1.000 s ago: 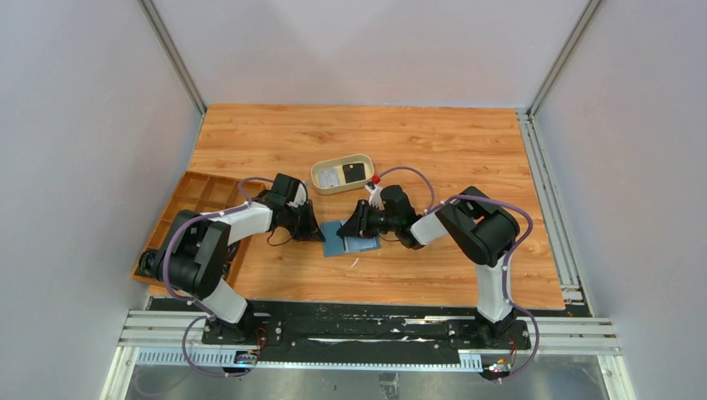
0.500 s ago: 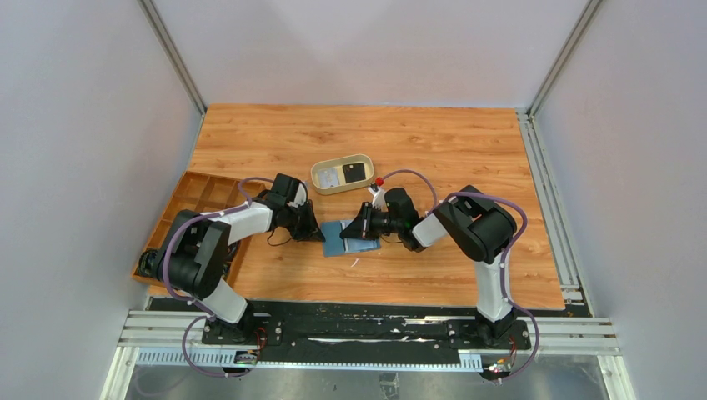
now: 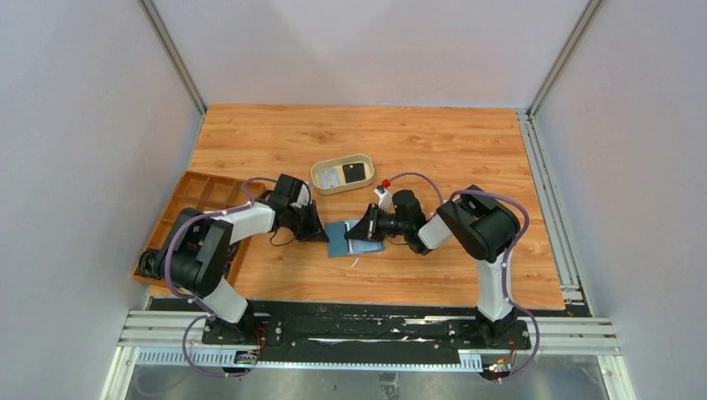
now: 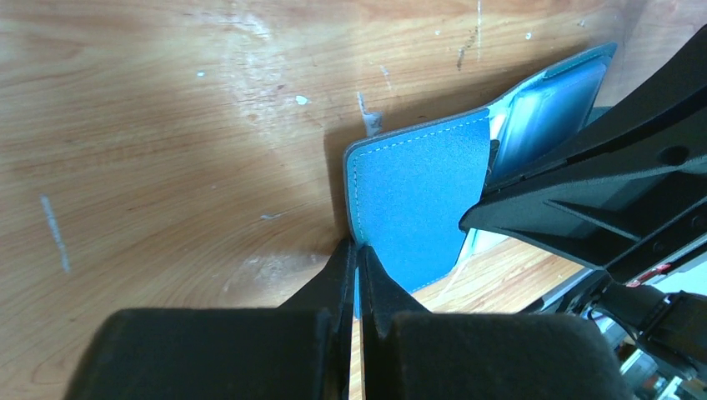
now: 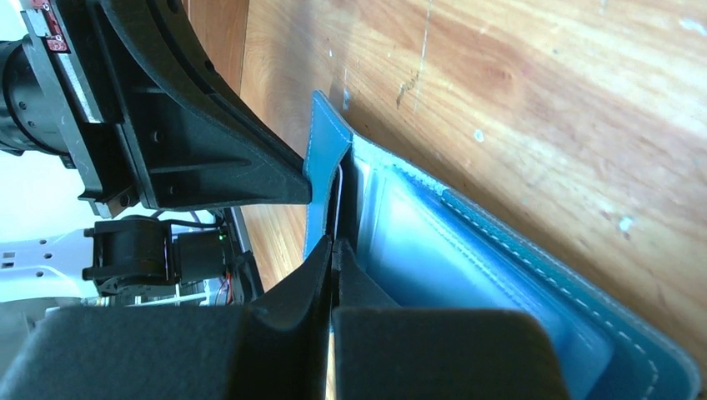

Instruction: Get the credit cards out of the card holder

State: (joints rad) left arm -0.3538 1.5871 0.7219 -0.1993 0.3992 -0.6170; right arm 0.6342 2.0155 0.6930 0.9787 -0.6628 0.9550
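Card holder (image 3: 343, 242) lay open on the table (image 3: 433, 142), the left gripper (image 4: 357, 250) pinching its flap (image 4: 417, 192) and the right gripper (image 5: 335, 246) squeezed tight on what looked like a credit card (image 5: 338, 187) edge, so the next move likely needed a slow, straight pull.

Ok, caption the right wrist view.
Right gripper, jaws shut on a pale card in the teal card holder; left gripper holds its flap.

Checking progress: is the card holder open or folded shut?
Open: the card holder shows its pale inner pockets; one flap stands raised.
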